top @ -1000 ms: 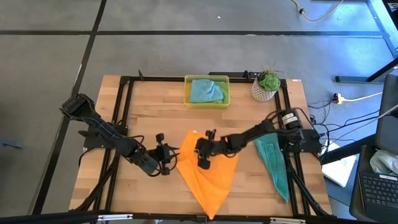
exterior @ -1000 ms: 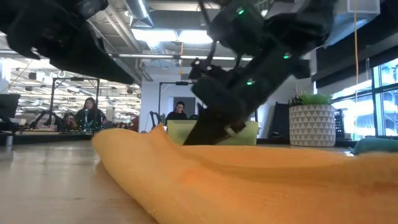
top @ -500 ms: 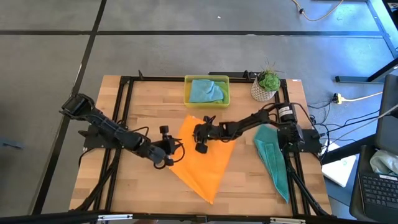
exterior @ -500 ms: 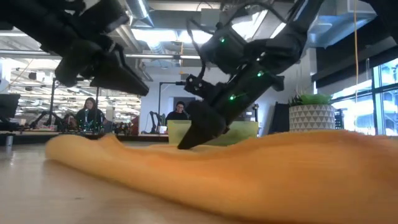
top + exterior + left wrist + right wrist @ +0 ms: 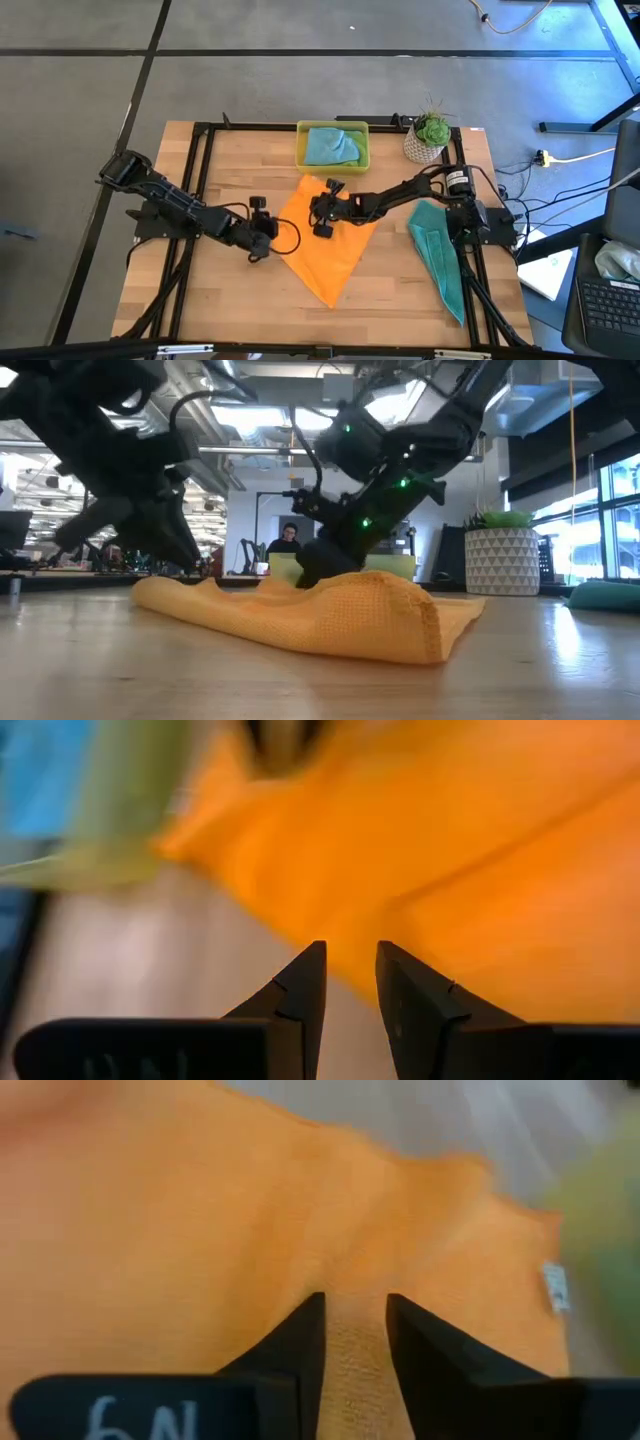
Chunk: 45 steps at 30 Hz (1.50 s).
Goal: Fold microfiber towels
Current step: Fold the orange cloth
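Note:
The orange towel (image 5: 330,245) lies mid-table in a kite shape, humped up at its near end (image 5: 385,610). My right gripper (image 5: 316,212) reaches in from the right and comes down on the towel's far part (image 5: 352,1295). Its fingers stand a little apart with cloth in the gap. My left gripper (image 5: 266,243) sits at the towel's left corner, fingers slightly apart (image 5: 350,950). The towel's edge runs just ahead of the tips; whether they touch it I cannot tell. A blue towel (image 5: 330,145) lies in the yellow tray (image 5: 300,160). My right gripper has its fingertips (image 5: 310,1305) down on the orange towel's upper surface (image 5: 350,1350), near its far left edge. It comes slanting down from the table's right side. Woven cloth fills the gap between the two fingers. The towel lies on the table, wrinkled around the tips.
A teal towel (image 5: 440,255) lies folded in a long wedge at the right, reaching toward the near edge. A potted plant (image 5: 428,138) stands at the far right beside the tray. People sit in the room beyond the table (image 5: 288,540).
My right gripper has gone toward the far edge and a little left. The orange towel slid along with it, its near corner drawn back from the front edge and its near end bunched into a hump. My left gripper has moved toward the far edge beside the towel's left corner, turning.

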{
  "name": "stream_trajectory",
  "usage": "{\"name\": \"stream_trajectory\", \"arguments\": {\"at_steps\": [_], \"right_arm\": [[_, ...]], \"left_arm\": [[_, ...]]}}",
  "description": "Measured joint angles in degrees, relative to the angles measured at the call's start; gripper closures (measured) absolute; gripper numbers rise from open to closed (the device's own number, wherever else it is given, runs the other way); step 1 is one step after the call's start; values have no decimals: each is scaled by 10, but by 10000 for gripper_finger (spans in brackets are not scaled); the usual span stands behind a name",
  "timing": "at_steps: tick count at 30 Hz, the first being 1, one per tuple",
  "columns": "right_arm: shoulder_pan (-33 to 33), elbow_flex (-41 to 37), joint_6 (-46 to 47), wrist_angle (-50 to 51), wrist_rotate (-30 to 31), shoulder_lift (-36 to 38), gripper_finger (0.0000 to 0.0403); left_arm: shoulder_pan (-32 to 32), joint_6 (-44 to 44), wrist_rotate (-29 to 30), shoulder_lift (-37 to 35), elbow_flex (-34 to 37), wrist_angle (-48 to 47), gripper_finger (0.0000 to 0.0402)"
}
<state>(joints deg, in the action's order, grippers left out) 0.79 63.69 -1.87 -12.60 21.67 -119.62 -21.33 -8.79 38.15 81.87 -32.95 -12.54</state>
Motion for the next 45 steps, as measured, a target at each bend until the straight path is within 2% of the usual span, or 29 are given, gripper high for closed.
{"name": "stream_trajectory", "arguments": {"at_steps": [2,4,8,10,13,16,22,26,34,40,45], "right_arm": [[16,14,1,9,-10,2,281],[34,29,1,40,-11,12,270],[65,62,4,103,-5,25,251],[80,74,17,148,37,31,243],[94,88,28,201,130,33,232],[89,85,37,218,156,33,225],[73,68,123,225,90,33,228],[78,62,135,230,86,33,229],[39,62,112,234,78,33,229],[0,62,140,225,-28,24,230],[-6,62,146,224,-57,24,230]], "left_arm": [[5,6,19,-1,0,-8,318],[6,27,10,-5,0,-4,318],[17,88,-65,-6,0,-1,318],[22,107,-111,-7,0,7,318],[33,116,-160,-7,0,45,318],[50,100,-185,-8,0,69,318],[61,-6,-261,-8,13,62,318],[42,-69,-261,-4,48,83,318],[-18,-183,-249,18,123,250,318],[-90,-252,-266,19,125,291,318],[-129,-278,-293,20,116,291,318]]}}
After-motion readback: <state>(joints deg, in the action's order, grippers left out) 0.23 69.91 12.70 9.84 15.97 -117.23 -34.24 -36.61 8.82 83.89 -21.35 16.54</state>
